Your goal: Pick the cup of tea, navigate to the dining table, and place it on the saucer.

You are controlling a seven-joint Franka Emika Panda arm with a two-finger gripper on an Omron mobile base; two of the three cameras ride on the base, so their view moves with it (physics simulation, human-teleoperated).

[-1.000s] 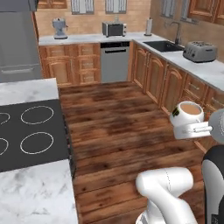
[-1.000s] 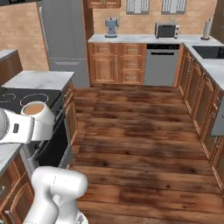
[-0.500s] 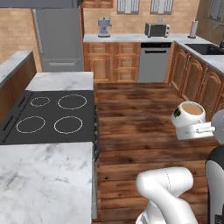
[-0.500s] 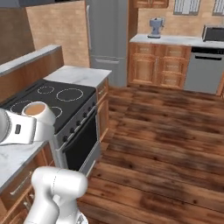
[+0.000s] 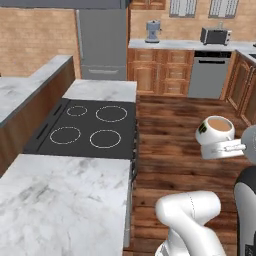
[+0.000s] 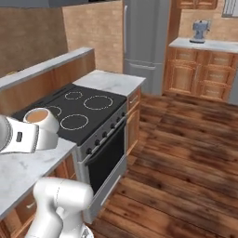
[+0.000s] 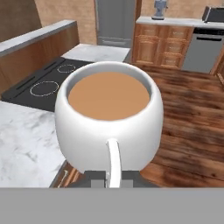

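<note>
The cup of tea (image 5: 218, 130) is a small white cup full of brown liquid, with a dark green mark on its side. My gripper (image 5: 220, 146) is shut on it and holds it upright over the wooden floor at the right. In the right base view the cup of tea (image 6: 41, 120) hangs just above the near marble counter corner, with the gripper (image 6: 45, 135) under it. Seen from the hand, the cup of tea (image 7: 109, 118) is very close, its handle toward the gripper (image 7: 111, 177). The dining table and the saucer are out of view.
A marble counter (image 5: 60, 200) with a black cooktop (image 5: 87, 130) lies to my left, an oven front (image 6: 104, 160) below it. A wood-sided raised ledge (image 5: 35, 82) runs behind it. Beyond stand a steel fridge (image 5: 102, 42), wooden cabinets (image 5: 160, 72) and a dishwasher (image 5: 209, 75). Wooden floor (image 6: 186, 158) is to the right.
The whole scene has swung right in both base views: the base is turning left, bringing the cooktop counter and raised ledge toward centre. The cup stays held in the same place relative to the robot.
</note>
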